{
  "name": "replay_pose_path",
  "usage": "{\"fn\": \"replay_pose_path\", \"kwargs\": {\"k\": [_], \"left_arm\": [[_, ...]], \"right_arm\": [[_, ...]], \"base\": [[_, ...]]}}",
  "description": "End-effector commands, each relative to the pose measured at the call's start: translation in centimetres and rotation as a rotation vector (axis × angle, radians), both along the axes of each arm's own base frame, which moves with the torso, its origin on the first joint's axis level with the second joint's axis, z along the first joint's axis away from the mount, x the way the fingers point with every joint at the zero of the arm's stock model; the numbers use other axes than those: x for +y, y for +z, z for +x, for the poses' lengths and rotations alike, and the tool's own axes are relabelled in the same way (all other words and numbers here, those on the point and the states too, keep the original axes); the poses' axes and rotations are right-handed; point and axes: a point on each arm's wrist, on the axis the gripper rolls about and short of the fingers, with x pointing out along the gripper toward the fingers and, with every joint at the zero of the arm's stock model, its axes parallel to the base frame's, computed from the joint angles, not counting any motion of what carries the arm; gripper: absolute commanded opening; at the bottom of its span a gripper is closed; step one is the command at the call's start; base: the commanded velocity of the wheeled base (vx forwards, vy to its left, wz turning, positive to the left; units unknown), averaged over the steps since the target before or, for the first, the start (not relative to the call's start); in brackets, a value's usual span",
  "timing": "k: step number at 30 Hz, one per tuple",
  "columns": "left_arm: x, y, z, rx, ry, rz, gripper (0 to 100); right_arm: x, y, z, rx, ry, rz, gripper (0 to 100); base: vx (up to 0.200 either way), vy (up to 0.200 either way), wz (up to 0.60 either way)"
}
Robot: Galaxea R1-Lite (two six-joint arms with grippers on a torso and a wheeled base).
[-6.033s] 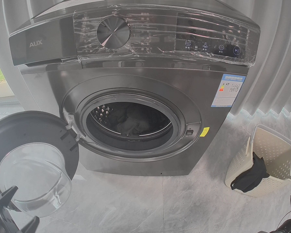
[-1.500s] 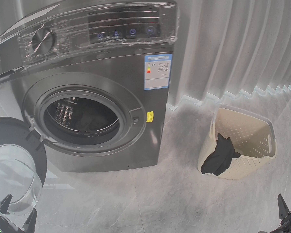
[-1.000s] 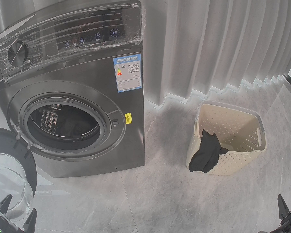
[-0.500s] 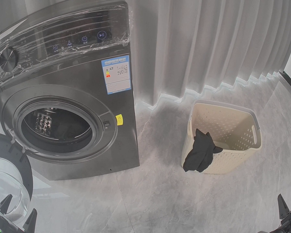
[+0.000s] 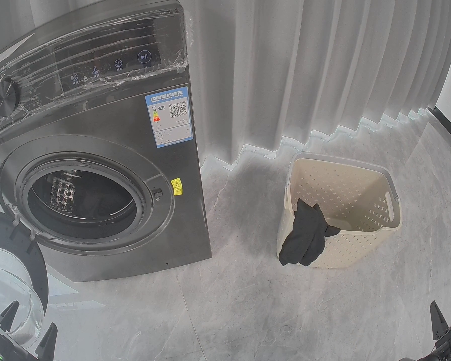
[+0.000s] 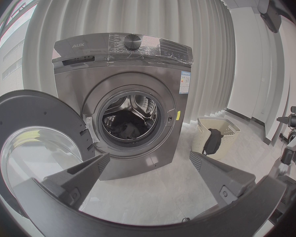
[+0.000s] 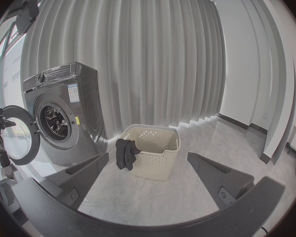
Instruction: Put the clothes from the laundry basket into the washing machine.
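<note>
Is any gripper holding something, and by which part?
Nothing is held: left gripper and right gripper are open. The black garment hangs on the laundry basket.

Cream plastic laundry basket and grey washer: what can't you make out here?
Cream laundry basket floor, head view: partly hidden by its near wall and the draped black garment.
Grey washing machine drum, head view: too dark to count clothes.
Round glass door, head view: cut off by left edge.
</note>
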Motion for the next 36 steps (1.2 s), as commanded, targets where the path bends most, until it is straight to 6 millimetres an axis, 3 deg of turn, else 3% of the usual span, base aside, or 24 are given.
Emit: {"fn": "replay_pose_path", "kwargs": {"k": [1,5,19,25,36], "left_arm": [[-0.01,-0.49,0.1,0.019,0.0,0.002,100],[0.0,-0.5,0.09,0.017,0.0,0.002,100],[0.0,-0.5,0.09,0.017,0.0,0.0,100],[-0.01,-0.49,0.1,0.019,0.0,0.0,100],[-0.01,-0.48,0.09,0.016,0.0,0.002,100]], "right_arm": [[0.0,-0.48,0.13,0.017,0.001,-0.001,100],[0.0,-0.48,0.13,0.017,0.001,0.001,100],[0.0,-0.48,0.13,0.017,0.001,0.001,100],[0.0,-0.48,0.13,0.017,0.001,0.002,100],[0.0,-0.5,0.13,0.019,0.001,0.001,100]], "base": [[0.0,0.0,-0.6],[0.0,0.0,-0.6],[0.0,0.0,0.0],[0.0,-0.2,0.0],[0.0,0.0,0.0]]}}
